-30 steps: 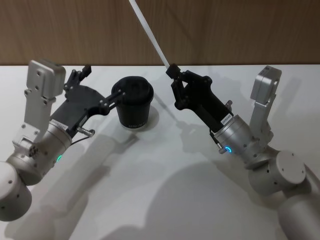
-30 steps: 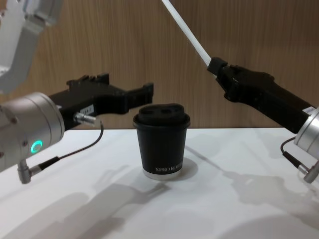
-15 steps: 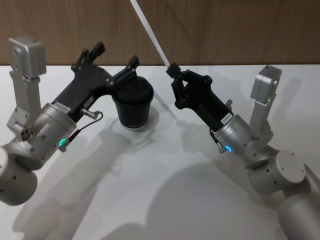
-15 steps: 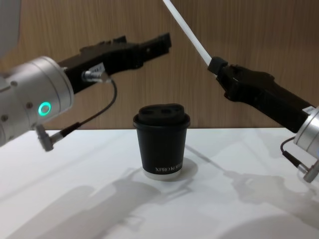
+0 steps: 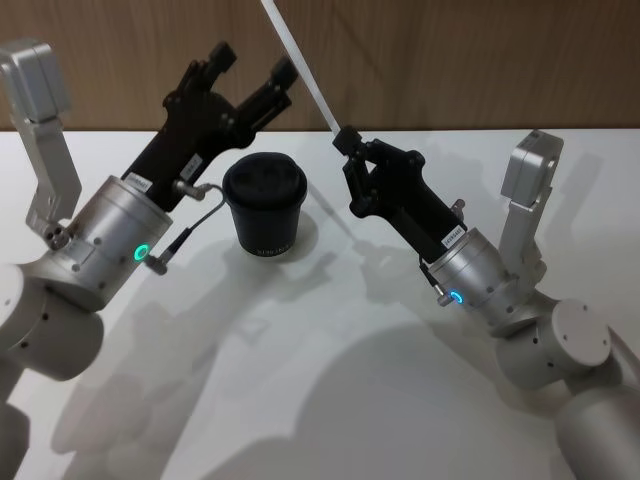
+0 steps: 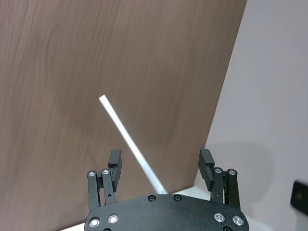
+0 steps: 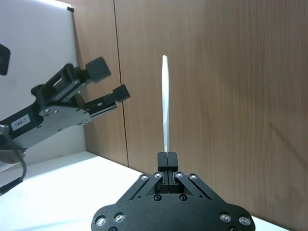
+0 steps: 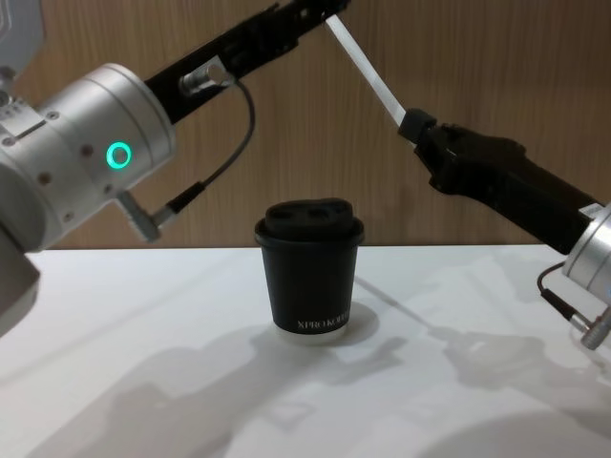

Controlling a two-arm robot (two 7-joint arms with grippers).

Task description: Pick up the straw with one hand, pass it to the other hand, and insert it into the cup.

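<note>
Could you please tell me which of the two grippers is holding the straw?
The right gripper, shut on the lower end of the straw. The left gripper is open, up near the straw's upper part, not gripping it.

matt paper cup (image 5: pixel 264 212), papery straw (image 5: pixel 300 63), wood-grain wall (image 5: pixel 480 60).

Bright overhead light, soft shadows on the table (image 5: pixel 300 330)

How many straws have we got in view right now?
1. The straw is clamped at its lower end in the right tool, slanting up toward the open left tool.
</note>
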